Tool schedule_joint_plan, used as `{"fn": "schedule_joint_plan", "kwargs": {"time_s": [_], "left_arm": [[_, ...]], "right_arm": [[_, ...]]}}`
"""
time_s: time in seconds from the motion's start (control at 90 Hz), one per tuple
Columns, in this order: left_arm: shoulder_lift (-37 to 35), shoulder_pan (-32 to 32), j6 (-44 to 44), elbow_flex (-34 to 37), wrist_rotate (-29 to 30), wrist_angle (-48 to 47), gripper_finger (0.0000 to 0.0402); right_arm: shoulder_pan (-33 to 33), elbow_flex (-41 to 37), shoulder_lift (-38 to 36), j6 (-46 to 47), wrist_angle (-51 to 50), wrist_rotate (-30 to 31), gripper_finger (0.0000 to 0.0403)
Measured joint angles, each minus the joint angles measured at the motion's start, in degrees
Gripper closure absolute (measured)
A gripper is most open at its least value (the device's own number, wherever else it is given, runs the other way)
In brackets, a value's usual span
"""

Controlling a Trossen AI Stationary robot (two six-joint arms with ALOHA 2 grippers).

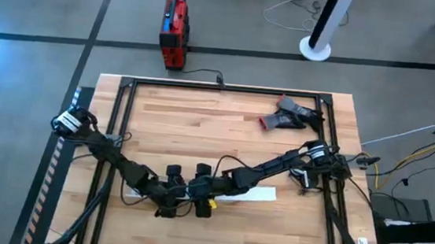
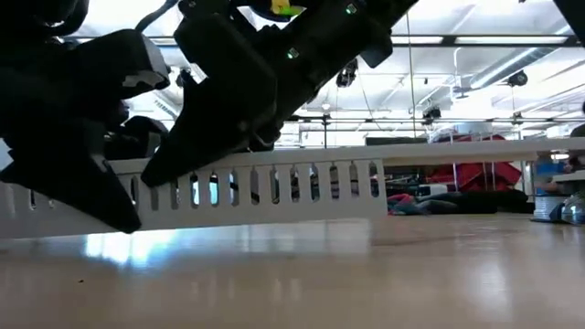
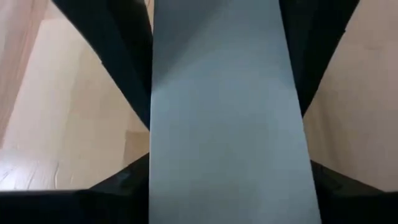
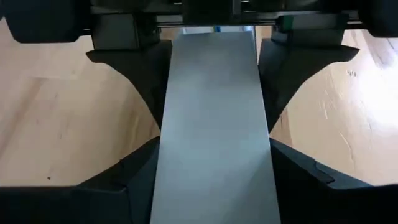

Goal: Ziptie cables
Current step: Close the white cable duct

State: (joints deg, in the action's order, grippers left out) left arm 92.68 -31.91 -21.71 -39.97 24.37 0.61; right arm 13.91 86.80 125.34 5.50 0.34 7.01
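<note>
A long white slotted channel (image 1: 252, 194) lies near the table's front middle. Both grippers meet over its left part. My left gripper (image 1: 169, 205) is shut on it, with the channel's smooth top (image 3: 227, 124) filling the gap between its fingers. My right gripper (image 1: 201, 203) is shut on it just to the right, and the channel (image 4: 214, 124) runs between its fingers toward the other gripper. In the low view, the slotted side (image 2: 302, 187) shows behind the dark fingers. The cables and the ziptie are out of view. My left gripper pinches the channel's two long sides (image 3: 155, 124) between its two fingers, near the channel's left end. The fingers (image 3: 124, 81) come from above and lie across the channel. I cannot tell whether the channel is clear of the table. My right gripper pinches the channel's two long sides (image 4: 163, 168) between its two fingers, a little to the right of the left gripper. The fingers (image 4: 134, 177) point down from above, across the channel. The channel's right part (image 2: 366, 187) runs on free beyond the fingers.
A pair of red and dark work gloves lies at the table's back right. Black frame rails (image 1: 220, 88) run around the tabletop. A red box (image 1: 174, 31) stands on the floor beyond the far edge. Bare wood (image 1: 201, 128) lies between the arms and the far rail.
</note>
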Motion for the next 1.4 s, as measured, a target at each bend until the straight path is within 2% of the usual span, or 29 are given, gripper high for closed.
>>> {"fn": "schedule_joint_plan", "kwargs": {"time_s": [0.167,0.344,0.511,0.644,0.822,0.989,1.4], "left_arm": [[-0.5,0.2,1.5,0.0,-0.1,0.0,0.0178],[-4.2,0.3,1.1,-0.4,-0.1,-2.5,0.0131],[-9.9,0.3,-0.8,-0.7,-3.1,-7.9,0.0086],[-15.5,-0.1,-4.5,-1.0,-6.7,-12.6,0.0066],[-21.3,-4.6,-11.4,0.1,-4.6,-20.0,0.0067],[-21.5,-8.6,-14.1,1.1,-1.0,-20.1,0.0069],[-21.2,-8.9,-16.0,7.5,-0.9,-21.3,0.0070]], "right_arm": [[0.0,0.0,0.0,-0.5,-0.4,0.0,0.0162],[-0.1,0.4,-0.5,0.0,-0.4,0.9,0.0142],[0.0,0.4,-1.7,-0.1,0.3,1.5,0.0132],[0.1,0.2,-2.8,0.4,-1.2,1.5,0.0137],[0.7,0.2,-4.0,0.1,-2.8,1.5,0.0152],[0.7,0.1,-2.4,1.3,-4.7,1.2,0.0153],[0.7,0.1,-1.5,2.2,-0.9,1.2,0.0067]]}}
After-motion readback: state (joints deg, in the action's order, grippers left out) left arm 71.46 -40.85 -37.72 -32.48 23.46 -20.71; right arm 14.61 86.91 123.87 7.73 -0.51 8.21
